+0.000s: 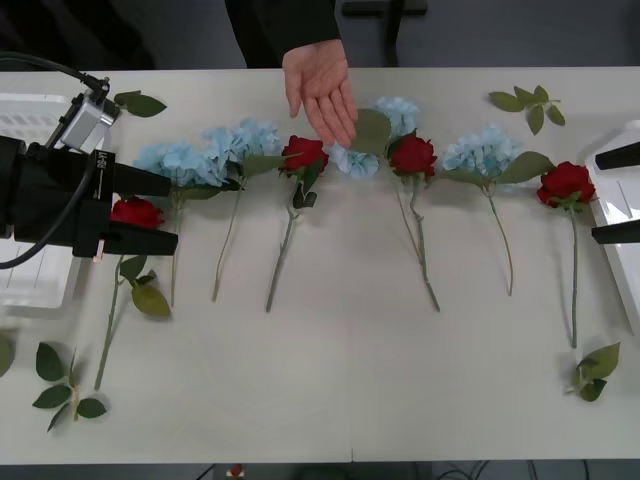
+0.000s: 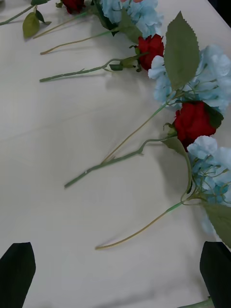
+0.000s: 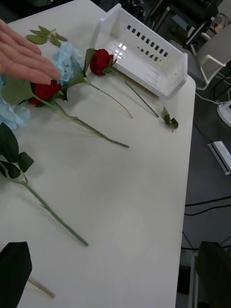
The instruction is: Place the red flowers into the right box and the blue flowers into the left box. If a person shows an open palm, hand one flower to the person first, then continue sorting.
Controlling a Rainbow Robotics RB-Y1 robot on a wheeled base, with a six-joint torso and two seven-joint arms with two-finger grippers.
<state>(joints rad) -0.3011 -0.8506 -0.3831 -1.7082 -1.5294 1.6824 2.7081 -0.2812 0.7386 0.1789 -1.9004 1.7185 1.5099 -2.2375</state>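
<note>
A person's hand [image 1: 322, 90] is reaching over the far edge of the table [image 1: 350, 380] with the palm open and facing up, so the step in hand is judged to be the hand-over: one flower goes to the person before any sorting. The left gripper [image 1: 150, 212] is hovering at the left end of the flower row, its black fingers spread wide above and below a red rose [image 1: 136, 212] and gripping nothing; in the left wrist view its fingers are showing at both lower corners with empty table between the pair. The right gripper [image 1: 620, 195] is waiting over the right box [image 1: 625, 290], fingers spread apart and holding nothing. The flowers are lying in a row across the table, heads toward the person and stems toward the robot: red roses are alternating with pale blue flowers [image 1: 185, 162], and some blue heads are touching their neighbours. A second rose [image 1: 304, 154] is lying just beside the open palm, a third rose [image 1: 413, 156] is lying near it, and a fourth rose [image 1: 566, 183] is lying close to the right box. The left box [image 1: 30, 285] is sitting partly behind the left arm. The next move is judged to call for closing on one thin stem, lifting it clear of the overlapping leaves, and carrying it to the palm. Loose leaf sprigs [image 1: 65, 385] are lying near the table corners.
</note>
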